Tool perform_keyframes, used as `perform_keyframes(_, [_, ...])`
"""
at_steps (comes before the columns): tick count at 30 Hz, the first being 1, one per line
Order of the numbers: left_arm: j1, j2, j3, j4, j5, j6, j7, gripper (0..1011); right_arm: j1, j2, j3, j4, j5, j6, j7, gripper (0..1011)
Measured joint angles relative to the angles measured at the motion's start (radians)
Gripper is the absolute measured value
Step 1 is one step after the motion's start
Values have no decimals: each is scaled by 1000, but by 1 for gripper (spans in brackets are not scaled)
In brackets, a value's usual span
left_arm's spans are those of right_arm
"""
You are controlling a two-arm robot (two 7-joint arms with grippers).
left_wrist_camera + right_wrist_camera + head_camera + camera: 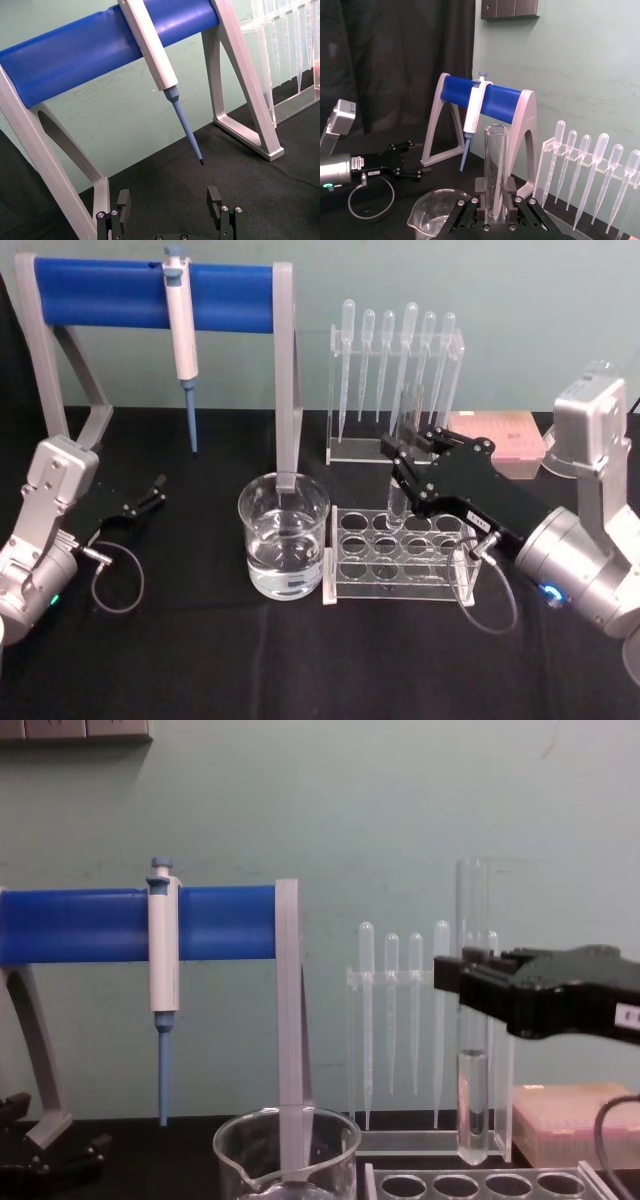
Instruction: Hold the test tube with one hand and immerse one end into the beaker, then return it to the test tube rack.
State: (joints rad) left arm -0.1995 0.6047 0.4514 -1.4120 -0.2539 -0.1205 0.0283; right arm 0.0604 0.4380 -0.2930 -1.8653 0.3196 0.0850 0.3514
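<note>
**Keep the tube plumb and clear of the rack**

Our right gripper (403, 445) is clamped on the test tube (472, 1100), upright just above the test tube rack (395, 592), right of the beaker (248, 530). We should lift it clear before travelling left. Our left gripper (153, 492) rests far left, fingers apart.

left gripper (169, 194) — jaws apart | pipettor (149, 46) hanging on blue bar (85, 55)

Reaching in from the right edge of the head view with the right arm, pinching the test tube (472, 1100) upright between the flat fingers of the right gripper (408, 440). Resting the left arm at the lower left, holding the left gripper (155, 492) spread apart, pointing toward the frame's middle.
</note>
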Motion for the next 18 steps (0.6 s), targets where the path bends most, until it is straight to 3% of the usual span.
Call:
perform_keyframes(7, [0, 0, 0, 0, 0, 0, 0, 1000, 18, 8, 12, 1, 56, 49, 16, 227])
perform_keyframes(18, [0, 0, 0, 0, 0, 0, 0, 1000, 18, 7, 11, 3, 51, 46, 15, 227])
